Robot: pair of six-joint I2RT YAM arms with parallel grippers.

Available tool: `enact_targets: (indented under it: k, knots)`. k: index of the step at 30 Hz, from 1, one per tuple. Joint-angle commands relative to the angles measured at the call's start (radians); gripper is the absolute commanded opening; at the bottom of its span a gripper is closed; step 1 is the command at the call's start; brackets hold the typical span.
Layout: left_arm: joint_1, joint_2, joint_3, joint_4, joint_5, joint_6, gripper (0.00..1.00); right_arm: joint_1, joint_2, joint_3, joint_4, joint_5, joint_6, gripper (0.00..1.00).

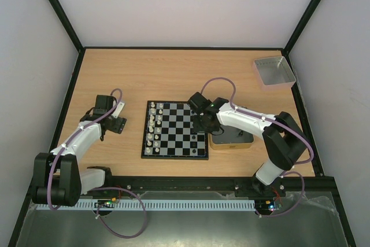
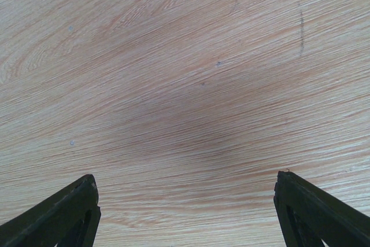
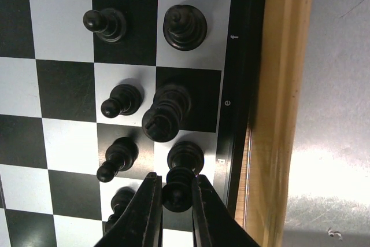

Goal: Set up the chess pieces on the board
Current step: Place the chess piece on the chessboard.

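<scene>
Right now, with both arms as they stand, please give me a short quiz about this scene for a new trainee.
1. True or false: the left tool is shut.
2. What is the right tool closed on? A) a black piece standing on the board; B) a whitish one; C) nothing.
3. Fill in: in the top view, the whitish pieces stand along the board's ___ edge.
Key: 1 false, it is open over the bare table; 2 A; 3 left.
</scene>
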State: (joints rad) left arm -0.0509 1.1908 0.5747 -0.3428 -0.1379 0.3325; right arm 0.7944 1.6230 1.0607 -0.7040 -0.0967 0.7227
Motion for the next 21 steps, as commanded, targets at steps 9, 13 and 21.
enact_targets:
  k: [9,13,21]
  knots:
    - [0.005,-0.007,-0.011,-0.001,0.010,0.000,0.83,0.007,0.022,-0.009,0.009,0.017,0.009,0.14]
    - [0.005,-0.007,-0.011,-0.002,0.011,-0.001,0.83,0.007,0.021,-0.008,0.009,0.015,0.011,0.17]
    - [0.005,-0.008,-0.010,-0.001,0.009,-0.001,0.83,0.007,0.009,0.008,-0.003,0.019,0.012,0.22]
